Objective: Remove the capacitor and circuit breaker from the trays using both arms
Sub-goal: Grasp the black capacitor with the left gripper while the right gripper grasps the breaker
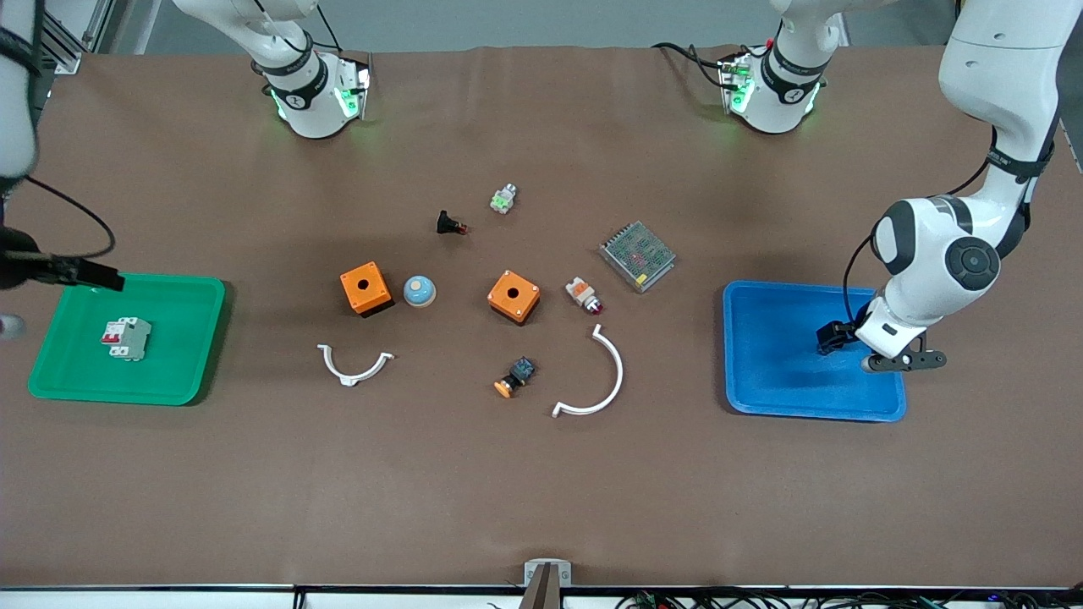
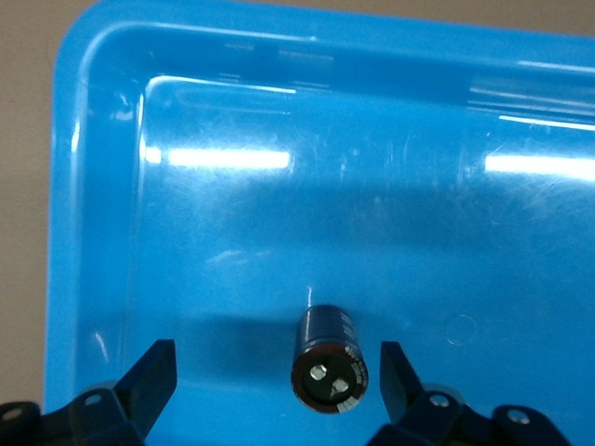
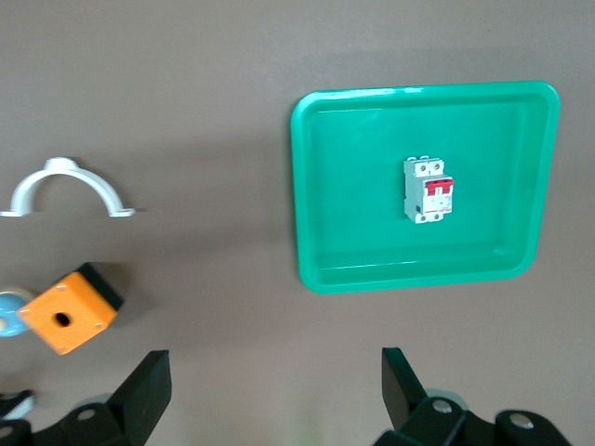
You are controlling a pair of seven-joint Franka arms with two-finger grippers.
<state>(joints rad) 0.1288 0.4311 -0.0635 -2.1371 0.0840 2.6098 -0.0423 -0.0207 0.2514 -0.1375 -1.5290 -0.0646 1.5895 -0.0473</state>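
Front view: left gripper (image 1: 846,342) is sitting low inside the blue tray (image 1: 778,381), toward the left arm's end of the tabletop. The capacitor cannot be made out here; the wrist is covering that spot. The right gripper is mostly out of frame, hanging above the edge of the green tray (image 1: 182,372) at the right arm's end of the tabletop. The circuit breaker (image 1: 127,337) is lying flat in the middle of that tray. Each arm is nearest its own part.

Left wrist view: the capacitor (image 2: 328,358) is standing upright on the blue tray floor, silvery end facing the camera. It is sitting between the two fingers (image 2: 149,376), closer to one than the other, touching neither. The fingers are standing wide and holding nothing. Its long axis is pointing up, so closing should pinch the round body.

Right wrist view: the circuit breaker (image 3: 428,189) is lying well ahead of the fingers (image 3: 402,381), red levers up. These fingers are spread wide and empty. My read: the right arm needs to travel over the tray before descending.
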